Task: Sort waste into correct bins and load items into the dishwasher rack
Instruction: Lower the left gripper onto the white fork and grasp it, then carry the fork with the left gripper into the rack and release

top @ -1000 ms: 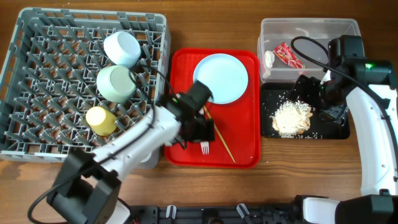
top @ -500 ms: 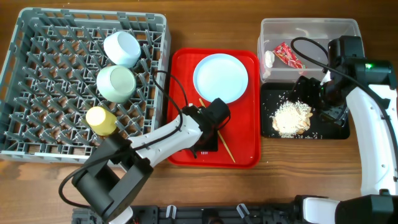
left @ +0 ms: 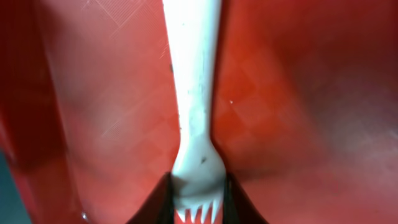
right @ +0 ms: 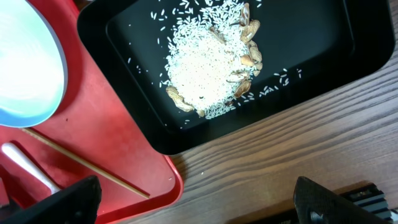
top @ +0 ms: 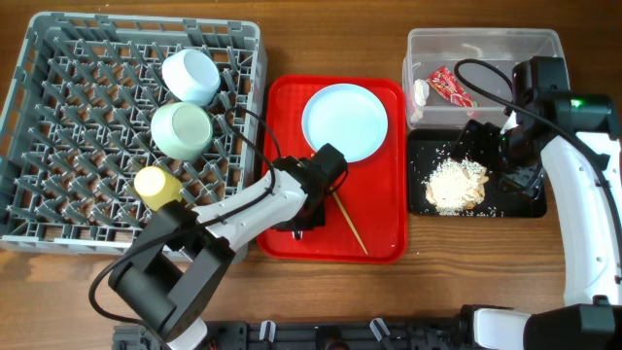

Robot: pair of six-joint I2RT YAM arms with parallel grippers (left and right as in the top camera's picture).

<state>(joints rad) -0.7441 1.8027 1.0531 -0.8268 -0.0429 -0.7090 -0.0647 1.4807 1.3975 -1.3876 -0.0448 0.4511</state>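
Note:
My left gripper (left: 198,199) is shut on the tine end of the white plastic fork (left: 193,93), just over the red serving tray (top: 384,224). From overhead the left gripper (top: 303,219) hides the fork. The chopstick (top: 345,222) lies beside it and the pale blue plate (top: 344,121) sits at the tray's far end. My right gripper (right: 196,202) is open and empty, beside the black tray (right: 323,37) holding rice crumbs (right: 205,68). The red wrapper (top: 450,86) and white scrap (top: 422,91) lie in the clear tub (top: 486,44).
The grey dishwasher rack (top: 58,117) fills the left side and holds a blue bowl (top: 190,76), a green bowl (top: 182,129) and a yellow cup (top: 156,187). Bare wood table shows along the front edge (top: 437,282).
My left gripper came down over the fork at the near end of the red tray and closed on its tines. The right arm stayed still.

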